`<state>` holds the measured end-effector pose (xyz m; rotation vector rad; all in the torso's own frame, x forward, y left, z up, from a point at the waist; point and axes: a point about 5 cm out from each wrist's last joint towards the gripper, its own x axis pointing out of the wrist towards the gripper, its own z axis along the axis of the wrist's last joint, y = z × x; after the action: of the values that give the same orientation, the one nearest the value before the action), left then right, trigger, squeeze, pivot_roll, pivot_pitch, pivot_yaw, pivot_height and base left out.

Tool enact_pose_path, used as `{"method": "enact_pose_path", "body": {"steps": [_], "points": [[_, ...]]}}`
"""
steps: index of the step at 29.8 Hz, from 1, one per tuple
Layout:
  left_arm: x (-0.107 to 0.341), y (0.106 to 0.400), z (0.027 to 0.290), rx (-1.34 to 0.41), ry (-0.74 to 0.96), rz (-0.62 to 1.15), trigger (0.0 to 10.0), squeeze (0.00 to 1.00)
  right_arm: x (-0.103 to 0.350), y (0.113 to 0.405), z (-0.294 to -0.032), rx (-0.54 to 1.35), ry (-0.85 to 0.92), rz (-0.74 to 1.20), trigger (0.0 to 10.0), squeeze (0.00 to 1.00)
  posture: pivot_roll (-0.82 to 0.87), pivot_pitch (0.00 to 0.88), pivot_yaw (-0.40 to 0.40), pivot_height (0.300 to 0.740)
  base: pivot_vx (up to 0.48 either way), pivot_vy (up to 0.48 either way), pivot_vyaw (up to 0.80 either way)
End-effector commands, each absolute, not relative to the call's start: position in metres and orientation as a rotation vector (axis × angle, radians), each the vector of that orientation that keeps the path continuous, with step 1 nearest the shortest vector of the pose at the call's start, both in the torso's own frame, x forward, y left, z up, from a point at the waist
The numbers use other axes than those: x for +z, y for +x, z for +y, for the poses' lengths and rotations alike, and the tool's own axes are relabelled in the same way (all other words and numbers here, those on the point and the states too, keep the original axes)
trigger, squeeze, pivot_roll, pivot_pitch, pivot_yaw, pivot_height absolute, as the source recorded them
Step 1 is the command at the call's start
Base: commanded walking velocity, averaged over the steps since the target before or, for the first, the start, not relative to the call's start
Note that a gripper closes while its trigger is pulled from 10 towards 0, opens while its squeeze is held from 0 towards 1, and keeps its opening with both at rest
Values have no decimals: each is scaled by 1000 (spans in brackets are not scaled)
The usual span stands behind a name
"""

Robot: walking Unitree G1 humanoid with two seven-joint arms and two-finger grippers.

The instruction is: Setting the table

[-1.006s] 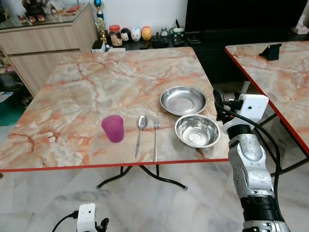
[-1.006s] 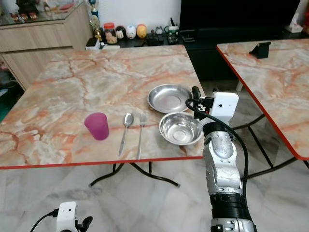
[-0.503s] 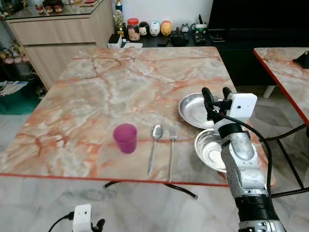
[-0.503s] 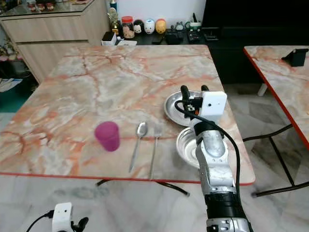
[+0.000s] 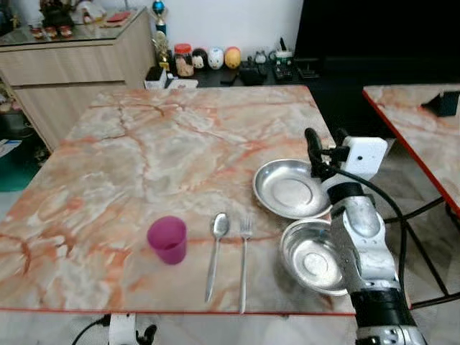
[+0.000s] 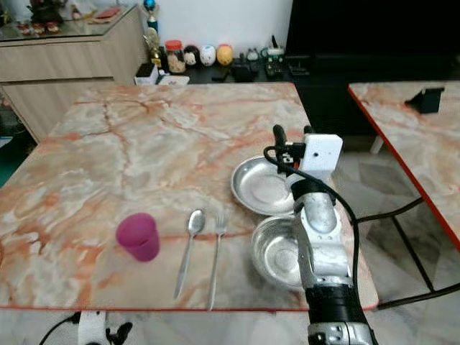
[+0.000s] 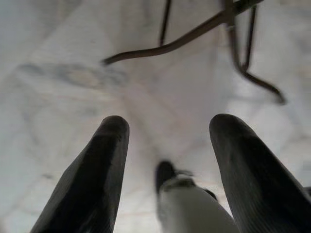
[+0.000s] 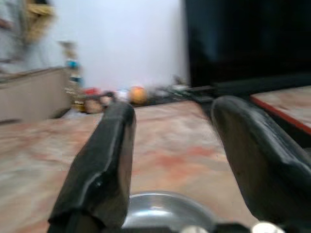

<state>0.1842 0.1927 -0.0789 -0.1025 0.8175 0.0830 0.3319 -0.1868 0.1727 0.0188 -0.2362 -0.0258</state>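
Steel plate (image 5: 291, 188) lies seemingly just beneath right end effector (image 5: 325, 149).

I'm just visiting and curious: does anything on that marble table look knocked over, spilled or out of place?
Nothing stands out. The pink cup stands upright, the spoon and fork lie side by side, and the plate and bowl sit flat, with nothing spilled.
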Motion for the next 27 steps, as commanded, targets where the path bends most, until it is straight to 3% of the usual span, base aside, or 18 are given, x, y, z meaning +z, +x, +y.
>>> {"method": "enact_pose_path", "body": {"steps": [1,8,16,18,19,20,23,24,25,27], "points": [[-79,180,205,110,-92,832,10000,0,181,334,-179,-9,28,-271,10000,0,-60,0,32,740,0,0,0],[-81,174,208,105,-81,845,10000,0,181,334,-191,-79,24,-264,10000,0,-60,0,32,740,0,0,0],[-84,166,211,110,-72,864,10000,0,166,343,-214,-193,63,-90,10000,0,-56,0,29,740,0,0,0],[-84,166,211,108,-71,865,10000,0,156,350,-219,-206,142,19,10000,851,-58,0,29,740,0,0,0],[-84,166,211,108,-71,865,10000,0,155,351,-219,-207,163,37,10000,851,-58,0,29,740,0,0,0],[-84,166,211,108,-71,863,10000,0,153,353,-220,-206,183,63,10000,1000,-57,0,29,740,0,0,0],[-84,166,211,107,-72,857,10000,0,148,357,-221,-196,199,127,10000,1000,-54,0,30,740,0,0,0],[-84,166,211,106,-73,856,10000,0,147,358,-221,-186,198,142,10000,643,-56,0,31,740,0,0,0],[-84,167,211,105,-73,854,10000,0,145,360,-219,-165,216,166,10000,0,-56,0,31,740,0,0,0],[-83,167,211,103,-73,852,10000,0,143,361,-218,-145,234,184,10000,0,-52,0,30,740,0,0,0]]}}
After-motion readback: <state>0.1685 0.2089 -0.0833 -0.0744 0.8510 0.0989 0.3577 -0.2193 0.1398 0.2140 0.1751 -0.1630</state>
